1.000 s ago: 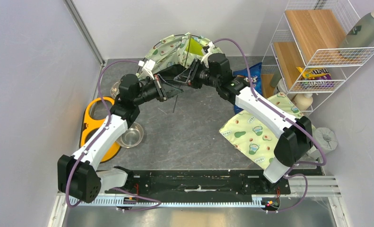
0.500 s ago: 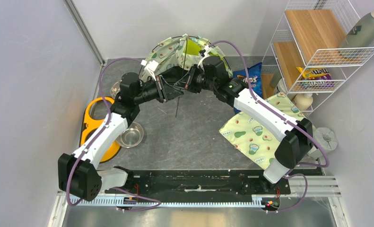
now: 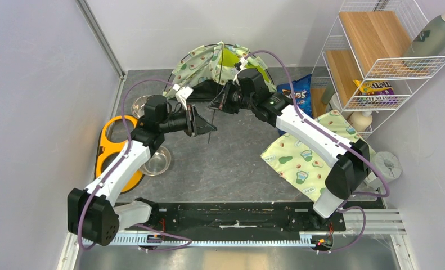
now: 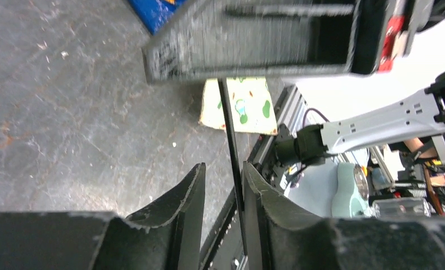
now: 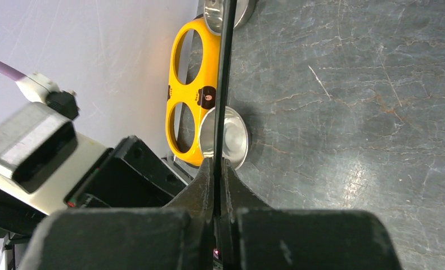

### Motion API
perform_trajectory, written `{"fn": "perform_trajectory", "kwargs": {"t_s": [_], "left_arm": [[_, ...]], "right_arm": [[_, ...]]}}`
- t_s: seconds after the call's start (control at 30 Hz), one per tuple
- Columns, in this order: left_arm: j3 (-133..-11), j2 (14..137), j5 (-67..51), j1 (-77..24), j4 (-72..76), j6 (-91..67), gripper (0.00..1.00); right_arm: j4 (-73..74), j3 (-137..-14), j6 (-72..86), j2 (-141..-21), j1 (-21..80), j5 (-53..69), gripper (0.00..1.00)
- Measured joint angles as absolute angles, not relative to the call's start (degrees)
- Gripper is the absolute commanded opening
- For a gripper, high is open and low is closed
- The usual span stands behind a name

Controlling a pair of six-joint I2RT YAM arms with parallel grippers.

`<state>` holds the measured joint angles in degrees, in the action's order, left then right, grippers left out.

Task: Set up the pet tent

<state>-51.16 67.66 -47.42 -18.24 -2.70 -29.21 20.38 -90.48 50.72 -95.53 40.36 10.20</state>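
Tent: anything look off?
Yes. One black pole sticks out loose from the front of the tent, its free end pointing down. The right hand pinches it; it runs between the fingers of the open left hand.

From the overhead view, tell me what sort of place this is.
Probably a mock pet corner built on a robot test table, not a real home. The pet tent, the yellow feeder stand with two steel bowls, and a wire shelf sit between plain panel walls.
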Motion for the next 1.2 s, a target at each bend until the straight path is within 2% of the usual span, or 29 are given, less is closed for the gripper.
{"fn": "perform_trajectory", "kwargs": {"t_s": [0.03, 0.1, 0.23, 0.37, 0.4, 0.47, 0.73, 0.87, 1.03, 1.2], "left_arm": [[-51.0, 67.5, -47.9, -18.2, -3.7, -28.7, 0.28], [-50.6, 66.9, -48.7, -18.2, -5.6, -27.6, 0.03], [-50.2, 66.0, -49.2, -18.1, -7.0, -26.5, 0.02], [-50.2, 65.9, -48.0, -18.1, -6.7, -26.8, 0.02], [-50.2, 65.9, -47.9, -18.1, -7.0, -27.3, 0.02], [-50.2, 65.9, -47.4, -18.1, -6.6, -28.6, 0.02], [-53.2, 66.1, -45.1, -18.1, -3.1, -32.6, 0.02], [-54.9, 67.0, -44.8, -18.1, -1.8, -33.8, 0.02], [-55.4, 68.4, -44.6, -18.1, -1.3, -34.6, 0.02], [-55.7, 68.9, -44.1, -18.1, -0.2, -35.3, 0.02]], "right_arm": [[20.4, -90.6, 50.7, -95.5, 40.4, 10.1, 0.0], [20.4, -90.8, 50.4, -95.5, 40.4, 9.7, 0.0], [20.8, -90.8, 50.3, -95.5, 40.4, 9.4, 0.0], [20.6, -90.9, 49.7, -95.5, 40.4, 9.4, 0.39], [20.2, -90.9, 49.2, -95.5, 40.2, 9.1, 0.45], [19.1, -91.2, 48.3, -95.5, 39.6, 9.0, 0.49], [15.6, -91.1, 44.9, -92.8, 38.6, 9.5, 0.5], [13.9, -90.1, 42.7, -91.4, 39.6, 9.8, 0.47], [13.9, -89.9, 40.4, -91.6, 41.1, 9.7, 0.38], [15.2, -89.9, 39.3, -91.9, 41.6, 8.9, 0.38]]}}
